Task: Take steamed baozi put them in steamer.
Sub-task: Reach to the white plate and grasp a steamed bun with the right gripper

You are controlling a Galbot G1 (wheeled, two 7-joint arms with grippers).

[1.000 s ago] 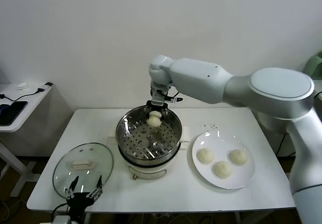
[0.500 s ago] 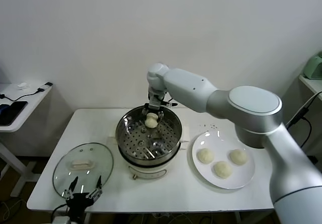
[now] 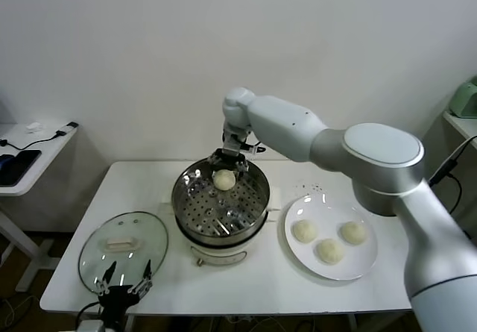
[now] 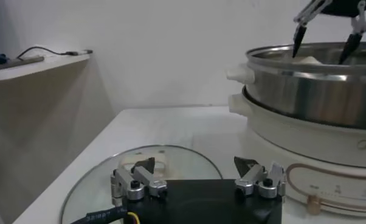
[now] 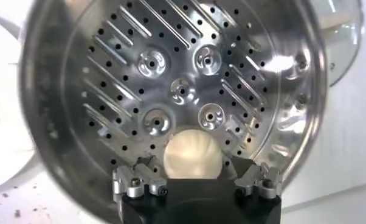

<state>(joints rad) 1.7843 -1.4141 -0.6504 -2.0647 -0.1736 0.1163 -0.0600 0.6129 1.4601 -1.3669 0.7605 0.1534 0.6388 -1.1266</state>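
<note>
One steamed baozi point(image 3: 224, 180) point(image 5: 193, 155) lies on the perforated tray at the back of the shiny steamer point(image 3: 195, 211) point(image 5: 183, 91) point(image 4: 310, 85). My right gripper point(image 3: 229, 162) point(image 5: 194, 165) hangs just above it, open, fingers spread to either side and apart from the bun. Three more baozi point(image 3: 303, 230) point(image 3: 329, 251) point(image 3: 353, 232) rest on the white plate point(image 3: 322, 207) to the steamer's right. My left gripper point(image 3: 125, 278) point(image 4: 195, 164) stays parked, open and holding nothing, low at the table's front left by the glass lid.
The round glass lid point(image 3: 123, 242) point(image 4: 104, 189) lies flat on the white table point(image 3: 253, 283) left of the steamer. A side table point(image 3: 30, 149) with a phone and cable stands at far left. A teal object point(image 3: 466, 97) sits at the right edge.
My right gripper has opened and let go of the baozi, which now rests on the steamer tray. The left arm has not moved.
</note>
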